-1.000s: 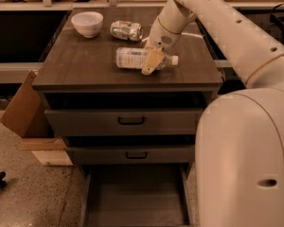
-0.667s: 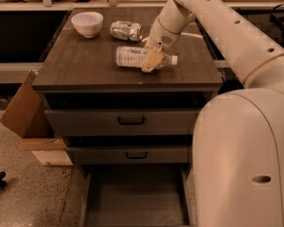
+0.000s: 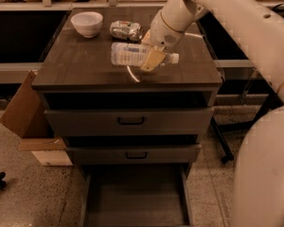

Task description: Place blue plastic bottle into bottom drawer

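Note:
The blue plastic bottle (image 3: 130, 54) lies on its side near the middle of the dark cabinet top (image 3: 75, 67), white cap pointing right. My gripper (image 3: 151, 56) comes down from the upper right, and its tan fingers (image 3: 153, 60) are closed around the bottle near the cap end. I cannot tell whether the bottle still touches the top. The bottom drawer (image 3: 132, 200) is pulled open at the foot of the cabinet, below the bottle, and its floor is bare.
A white bowl (image 3: 87, 22) and a crushed silver can (image 3: 125, 30) sit at the back of the top. The two upper drawers (image 3: 131, 121) are closed. A cardboard box (image 3: 23, 108) leans at the left. My white body (image 3: 265, 174) fills the right.
The bottle and gripper have shifted slightly to the left and up on the cabinet top. My white body has moved to the right. Nothing else has moved.

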